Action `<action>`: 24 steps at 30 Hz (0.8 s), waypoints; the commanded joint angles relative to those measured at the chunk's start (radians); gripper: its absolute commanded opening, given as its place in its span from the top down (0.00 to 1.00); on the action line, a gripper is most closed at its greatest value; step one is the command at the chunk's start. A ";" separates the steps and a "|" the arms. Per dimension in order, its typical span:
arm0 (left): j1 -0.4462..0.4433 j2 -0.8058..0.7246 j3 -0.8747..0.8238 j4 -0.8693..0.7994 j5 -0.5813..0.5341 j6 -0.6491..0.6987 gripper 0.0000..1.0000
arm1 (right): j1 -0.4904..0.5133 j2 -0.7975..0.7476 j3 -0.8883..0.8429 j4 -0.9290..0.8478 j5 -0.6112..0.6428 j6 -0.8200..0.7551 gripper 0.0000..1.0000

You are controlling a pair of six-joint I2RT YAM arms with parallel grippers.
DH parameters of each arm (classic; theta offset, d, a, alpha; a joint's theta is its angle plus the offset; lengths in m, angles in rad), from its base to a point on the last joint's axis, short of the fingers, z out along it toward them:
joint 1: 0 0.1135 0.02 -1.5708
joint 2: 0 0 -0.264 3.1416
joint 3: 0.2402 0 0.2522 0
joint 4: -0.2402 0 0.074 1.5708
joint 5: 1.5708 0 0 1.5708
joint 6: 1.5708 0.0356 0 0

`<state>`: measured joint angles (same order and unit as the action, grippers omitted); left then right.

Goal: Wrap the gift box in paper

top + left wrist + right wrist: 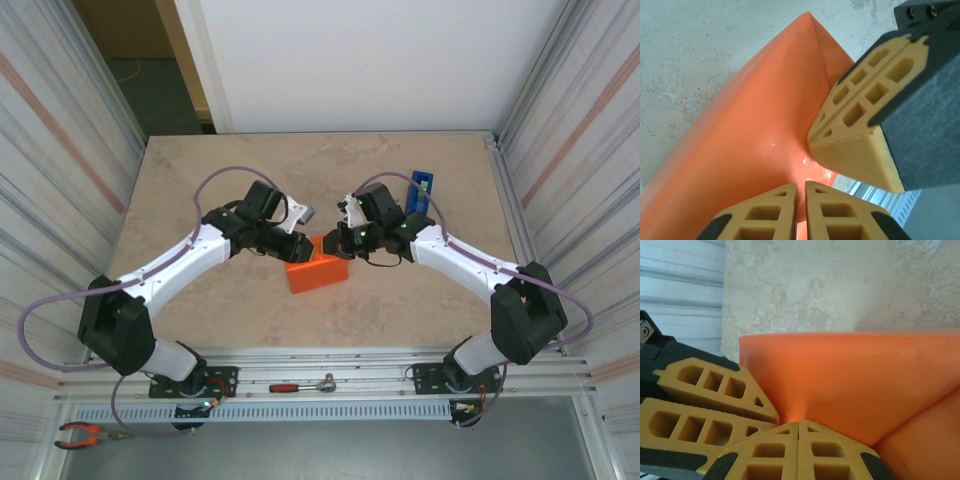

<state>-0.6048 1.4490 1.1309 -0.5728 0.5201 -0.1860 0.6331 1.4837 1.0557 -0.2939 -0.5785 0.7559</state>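
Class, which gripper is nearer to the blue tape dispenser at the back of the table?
Right. The right gripper is at the orange paper's top edge, on the side facing the tape dispenser; the left gripper meets it from the opposite side.

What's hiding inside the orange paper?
The paper is folded into a boxy lump on the table. Its inside is covered all around, so whatever is in there can't be seen.

paper [318, 272] brt orange | fingers [855, 160] tan/blk | table [200, 170] beige marbled | dispenser [421, 190] blue
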 commanded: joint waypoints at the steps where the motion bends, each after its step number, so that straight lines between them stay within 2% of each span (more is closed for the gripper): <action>1: -0.021 0.019 -0.052 -0.007 -0.047 0.039 0.87 | -0.052 -0.027 0.081 -0.041 -0.011 0.020 1.00; 4: -0.023 0.022 -0.077 0.015 -0.064 0.045 0.88 | -0.135 -0.072 0.156 -0.057 -0.023 0.022 0.88; 6: -0.023 0.024 -0.089 0.025 -0.072 0.052 0.88 | -0.206 -0.102 0.169 -0.058 -0.026 0.025 0.77; 9: -0.023 0.032 -0.098 0.032 -0.081 0.063 0.88 | -0.321 -0.141 0.132 -0.035 -0.015 0.027 0.63; 11: -0.024 0.034 -0.100 0.031 -0.083 0.068 0.89 | -0.423 -0.163 0.077 -0.003 0.012 0.052 0.50; 13: -0.024 0.034 -0.100 0.034 -0.093 0.072 0.89 | -0.529 -0.173 0.022 0.044 0.023 0.073 0.44; 17: -0.025 0.030 -0.094 0.028 -0.114 0.084 0.89 | -0.687 -0.118 0.003 0.081 0.020 0.067 0.39; 24: -0.026 0.036 -0.096 0.019 -0.114 0.086 0.90 | -0.825 0.070 0.029 0.144 -0.027 0.049 0.39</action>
<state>-0.6102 1.4319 1.0870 -0.4877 0.4614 -0.1295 -0.1627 1.4921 1.0698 -0.1959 -0.5758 0.8078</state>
